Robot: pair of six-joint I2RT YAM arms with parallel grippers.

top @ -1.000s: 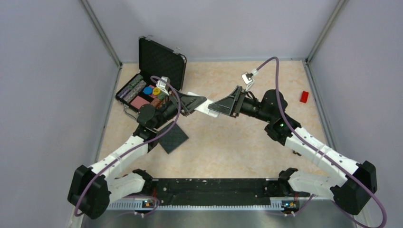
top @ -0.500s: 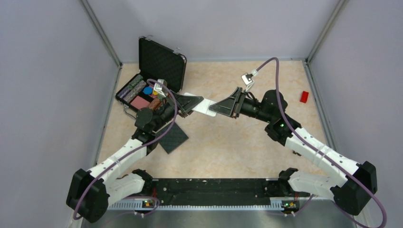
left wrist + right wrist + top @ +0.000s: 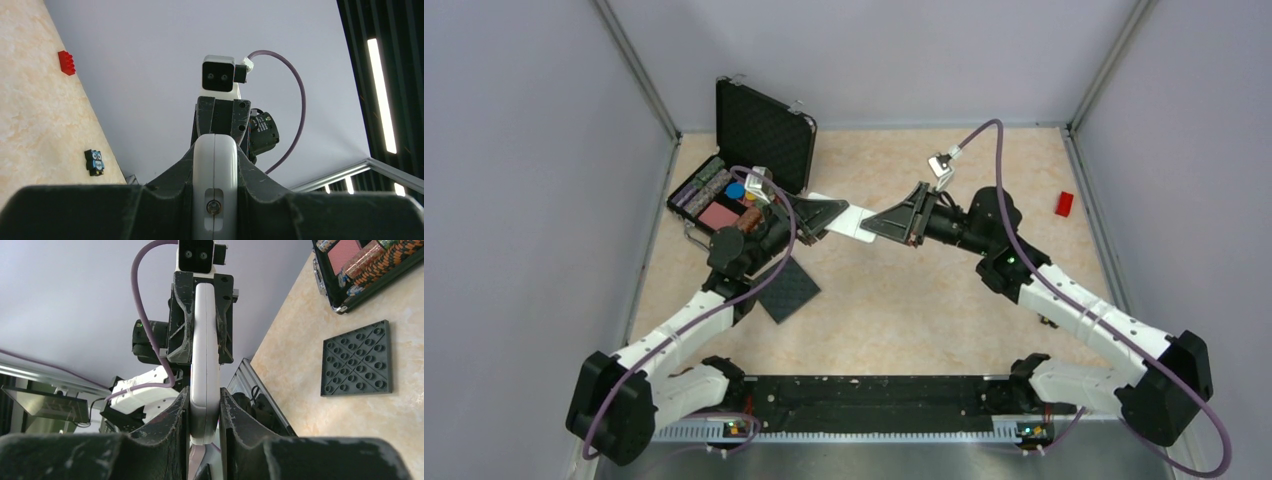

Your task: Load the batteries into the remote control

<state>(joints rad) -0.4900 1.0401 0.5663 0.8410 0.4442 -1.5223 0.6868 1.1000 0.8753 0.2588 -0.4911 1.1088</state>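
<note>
Arm mounts: both sit at the near edge of the worktop (image 3: 904,300), a pale marbled surface, with a black rail (image 3: 864,395) running between them.

Near left: a dark studded square plate (image 3: 789,290) lies flat on the worktop, just beside the left arm's forearm.

Centre: the remote control (image 3: 854,222) is carried between the two arms, which reach in from opposite sides. The overhead view shows its plain white broad face upward. Each wrist view shows it edge-on.

Left hand (image 3: 836,214): clenched on the left end of the remote control, a finger (image 3: 175,172) pressed to each flat face.

Right hand (image 3: 876,226): grasping the right end. Its wrist view shows both fingers (image 3: 181,412) lying against the two faces with no gap visible.

The two hands face one another, tips near each other with a short white stretch of the remote showing between them.

Right side, past the right arm: a small owl-printed piece (image 3: 94,162) lies on the worktop near the wall. It shows in the left wrist view and the overhead view.

Far left: an open black case (image 3: 759,125) stands with its lid upright. Its tray holds stacked chips, a pink card and round coloured pieces. The small orange-brown items in it are stacks of chips.

Far right: a red studded block (image 3: 1064,203) lies alone near the right wall, well apart from everything else.
</note>
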